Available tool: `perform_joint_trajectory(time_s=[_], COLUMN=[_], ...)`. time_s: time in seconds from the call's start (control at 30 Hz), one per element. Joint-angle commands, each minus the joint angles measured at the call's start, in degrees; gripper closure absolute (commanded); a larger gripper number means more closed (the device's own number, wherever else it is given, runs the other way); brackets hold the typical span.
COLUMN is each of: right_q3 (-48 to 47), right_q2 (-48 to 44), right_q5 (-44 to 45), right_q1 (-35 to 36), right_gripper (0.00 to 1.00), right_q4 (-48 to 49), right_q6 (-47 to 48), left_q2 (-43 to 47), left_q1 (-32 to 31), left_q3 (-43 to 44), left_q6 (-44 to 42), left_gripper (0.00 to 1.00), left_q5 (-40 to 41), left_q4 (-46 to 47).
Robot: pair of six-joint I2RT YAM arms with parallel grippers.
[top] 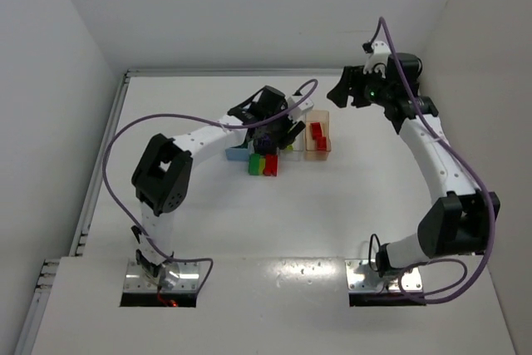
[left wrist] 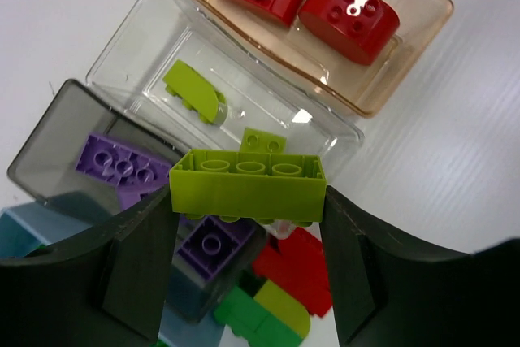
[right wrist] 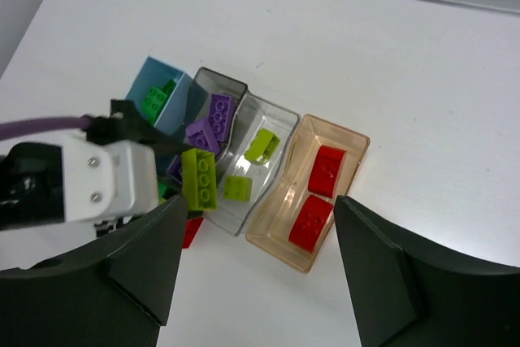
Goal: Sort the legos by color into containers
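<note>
A yellow-green brick (left wrist: 246,188) is pinched by the left claw (left wrist: 246,215), apparently above the grey bin (left wrist: 49,148) and clear bin (left wrist: 134,62) (blue bin (right wrist: 180,105) leftmost, tan bin (left wrist: 406,46) rightmost, red bricks (left wrist: 349,14) inside). The right claw (right wrist: 260,237) is seen spread, empty, above the bench (right wrist: 406,54).

My top external view looks down from above and behind both arm bases, far enough off to take in the whole table (top: 208,230). My left wrist view sits very close, facing down past its own fingers (left wrist: 138,274) onto the containers (left wrist: 244,111). My right wrist view looks down from higher and further back, between its own fingers (right wrist: 138,266), onto the same containers (right wrist: 272,176). All three views share that row (top: 318,154). The right wrist and top views also share the left arm (right wrist: 89,188).
</note>
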State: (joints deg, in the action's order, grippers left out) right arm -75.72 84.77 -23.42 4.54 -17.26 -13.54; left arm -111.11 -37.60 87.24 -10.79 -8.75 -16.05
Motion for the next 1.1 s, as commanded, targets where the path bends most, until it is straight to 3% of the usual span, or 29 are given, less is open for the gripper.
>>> perform_joint_trajectory(time_s=[0.0, 0.1, 0.27, 0.3, 0.47, 0.5, 0.6, 0.63, 0.73, 0.77, 0.83, 0.9, 0.97, 1.0, 1.03, 1.07], right_q3=[2.85, 4.79, 6.55, 7.08, 8.22, 8.92, 10.32, 10.33, 12.00, 12.61, 13.93, 13.94, 13.94, 13.94, 14.55, 15.33], right_q2=[-1.79, -2.51, -3.03, -3.03, -3.03, -3.03, -3.64, -3.65, -5.58, -5.58, -5.58, -4.45, -3.30, -2.51, -2.51, -2.51], right_q5=[0.22, 0.22, -2.15, -2.68, -9.18, -10.14, -11.47, -14.00, -17.52, -21.10, -23.77, -25.18, -27.19, -27.21, -27.73, -27.12], right_q1=[-0.84, -1.46, -2.51, -2.51, -2.51, -2.51, -2.51, -2.51, -1.99, -1.46, -1.46, -0.84, 0.47, 0.47, 1.69, 1.70], right_gripper=[0.26, 0.26, 0.26, 0.26, 0.26, 0.26, 0.26, 0.26, 0.26, 0.26, 0.28, 0.29, 0.31, 0.31, 0.31, 0.31], right_q4=[-2.78, -2.78, -2.17, -2.17, -2.16, -2.17, -2.78, -2.78, -2.78, -4.26, -4.28, -6.28, -7.44, -7.44, -7.44, -6.92], right_q6=[-0.79, -0.79, -0.79, -0.79, -0.08, 0.44, 1.14, 1.15, 3.60, 5.61, 6.24, 7.12, 8.00, 8.79, 8.79, 8.79], left_q2=[-3.13, -5.34, -7.28, -7.28, -4.56, -3.77, 0.62, 2.37, 12.03, 17.10, 20.92, 25.74, 28.74, 29.89, 31.55, 32.18], left_q1=[0.43, 0.43, 0.43, 0.43, 1.56, 1.57, 2.09, 2.10, 2.10, 2.10, 2.10, 2.10, 2.10, 2.10, 2.10, 2.62], left_q3=[4.68, 7.23, 9.70, 9.70, 7.96, 7.42, 3.91, 2.42, -5.57, -9.33, -11.65, -16.02, -19.72, -22.70, -23.95, -25.18], left_q6=[1.29, 0.77, 0.77, 0.77, 2.78, 3.31, 2.79, 1.74, -0.37, -1.59, -3.17, -4.76, -7.66, -9.58, -13.69, -15.56], left_gripper=[0.56, 0.39, 0.29, 0.23, 0.15, 0.00, 0.00, 0.10, 0.27, 0.39, 0.57, 0.68, 0.69, 0.66, 0.61, 0.47], left_q5=[-0.56, -0.56, 1.20, 1.20, 0.67, 0.67, -0.65, -1.87, -4.68, -6.09, -8.46, -8.47, -9.09, -9.78, -9.79, -11.18], left_q4=[2.34, 2.34, 2.34, 2.34, 2.34, 2.34, 2.34, 2.34, 2.34, 1.73, -3.94, -7.40, -10.57, -11.88, -13.20, -15.13])
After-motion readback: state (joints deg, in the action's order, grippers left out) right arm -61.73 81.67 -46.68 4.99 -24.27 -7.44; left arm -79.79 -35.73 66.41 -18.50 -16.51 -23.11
